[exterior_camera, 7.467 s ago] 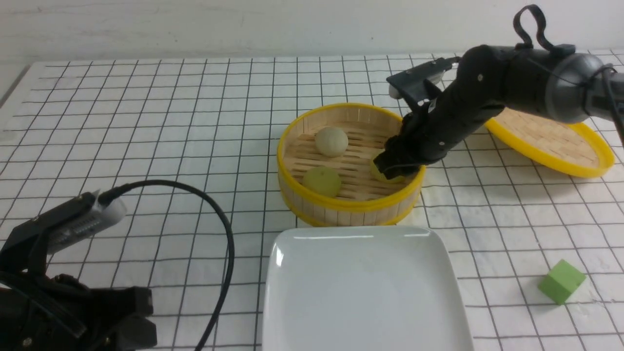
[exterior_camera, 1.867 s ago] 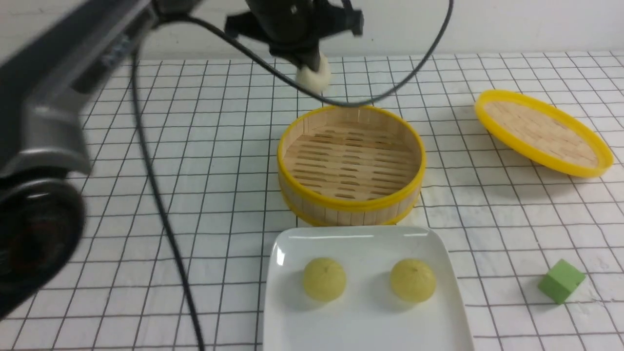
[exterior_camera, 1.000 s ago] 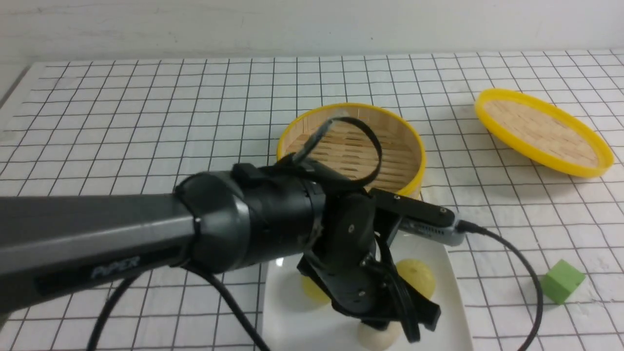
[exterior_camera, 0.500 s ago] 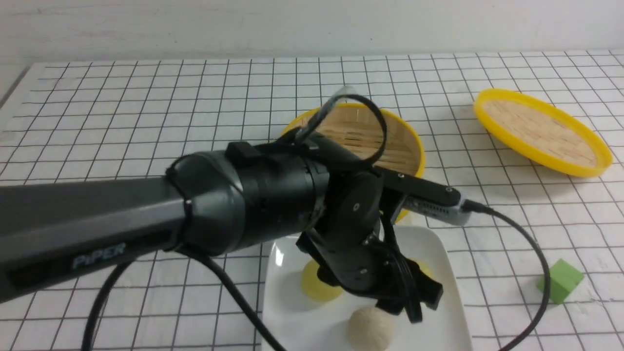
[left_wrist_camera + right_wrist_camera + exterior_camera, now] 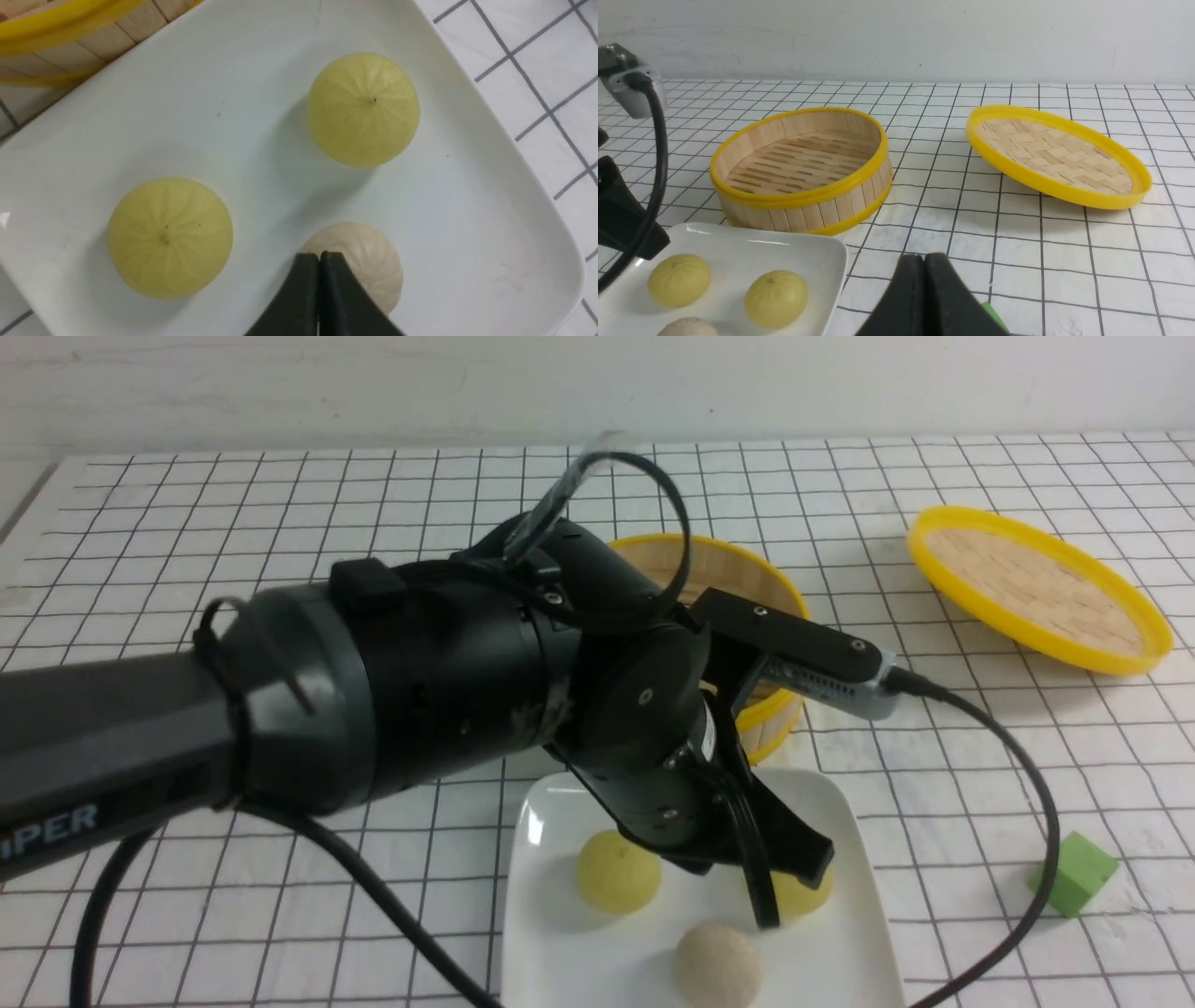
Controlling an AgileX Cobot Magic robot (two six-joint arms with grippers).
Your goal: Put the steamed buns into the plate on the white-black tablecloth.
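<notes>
While the left gripper (image 5: 319, 255) is hovering above the plate (image 5: 537, 803), jaws pressed together and empty, all three steamed buns (image 5: 618, 871) are sitting apart inside its rim. The right gripper (image 5: 924, 257), jaws likewise closed, is hanging beyond the plate's right edge.

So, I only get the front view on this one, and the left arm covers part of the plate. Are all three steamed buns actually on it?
Observer: Yes. The left wrist view shows a yellow-green bun, a second yellow-green bun and the beige bun all on the plate, apart from each other.
Operator: Is the left hand gripping one?
Observer: No. The left hand is shut with nothing in it, just over the beige bun.
Operator: Anything left in the steamer?
Observer: Nothing. The right wrist view shows the steamer basket empty.
</notes>
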